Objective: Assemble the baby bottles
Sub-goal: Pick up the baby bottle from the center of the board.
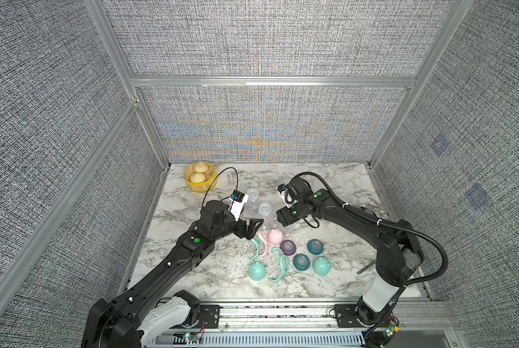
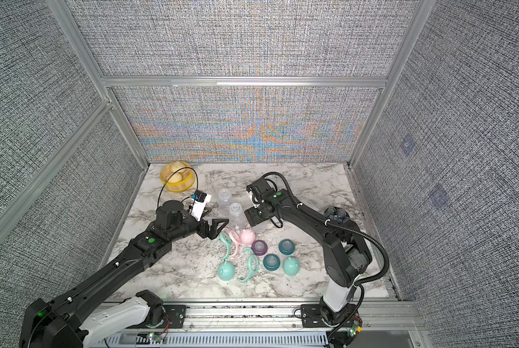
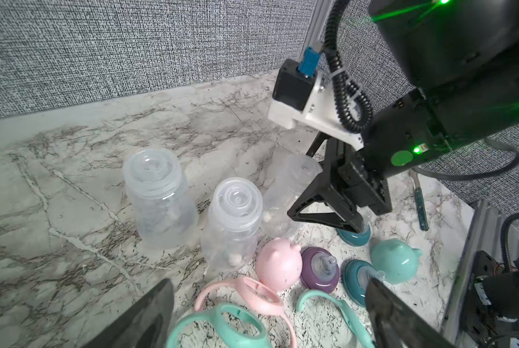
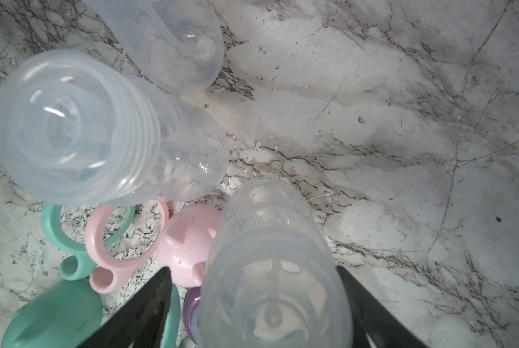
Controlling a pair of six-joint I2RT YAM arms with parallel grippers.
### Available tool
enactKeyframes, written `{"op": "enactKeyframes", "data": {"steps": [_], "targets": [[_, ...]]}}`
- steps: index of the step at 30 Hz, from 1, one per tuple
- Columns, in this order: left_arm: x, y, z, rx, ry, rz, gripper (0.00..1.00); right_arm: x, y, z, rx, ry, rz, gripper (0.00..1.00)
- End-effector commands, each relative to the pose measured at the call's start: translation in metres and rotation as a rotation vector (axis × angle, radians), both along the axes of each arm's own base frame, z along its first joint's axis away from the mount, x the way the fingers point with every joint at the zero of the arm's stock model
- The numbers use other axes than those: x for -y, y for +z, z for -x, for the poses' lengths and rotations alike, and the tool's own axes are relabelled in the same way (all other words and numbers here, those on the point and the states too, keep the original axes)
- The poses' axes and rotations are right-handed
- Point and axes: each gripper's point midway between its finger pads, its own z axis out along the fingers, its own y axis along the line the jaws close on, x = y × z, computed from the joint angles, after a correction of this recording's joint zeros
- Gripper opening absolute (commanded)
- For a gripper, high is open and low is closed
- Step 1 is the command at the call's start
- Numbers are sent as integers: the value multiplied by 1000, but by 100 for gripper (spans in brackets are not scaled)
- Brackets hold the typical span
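R fingers apart, straddling a clear bottle w/ a gap showing, not clamped; L fingers spread wide & empty near pink handle ring.

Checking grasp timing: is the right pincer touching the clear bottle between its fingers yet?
Cannot tell. In the right wrist view the right pincer straddles the clear bottle; one finger stands clear, the other meets its outline, contact unclear.

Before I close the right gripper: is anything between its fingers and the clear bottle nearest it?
Nothing visible. The open right gripper straddles the clear bottle; the pink dome cap lies lower, beside it.
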Motion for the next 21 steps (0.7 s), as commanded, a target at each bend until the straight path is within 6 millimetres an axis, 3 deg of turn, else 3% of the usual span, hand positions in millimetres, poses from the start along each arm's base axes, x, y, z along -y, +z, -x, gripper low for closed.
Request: {"op": "enactKeyframes", "data": {"steps": [1, 12, 17, 21], "targets": [[5, 6, -1, 54, -27, 2, 98, -1, 0, -9, 35, -6, 0, 81], [7, -1, 6, 76, -54, -22, 98, 1, -13, -16, 22, -18, 16, 70], [13, -2, 7, 82, -81, -7, 98, 6, -7, -17, 29, -36, 36, 54], [24, 5, 12, 117, -148, 20, 96, 16, 14, -17, 47, -51, 61, 46]]}}
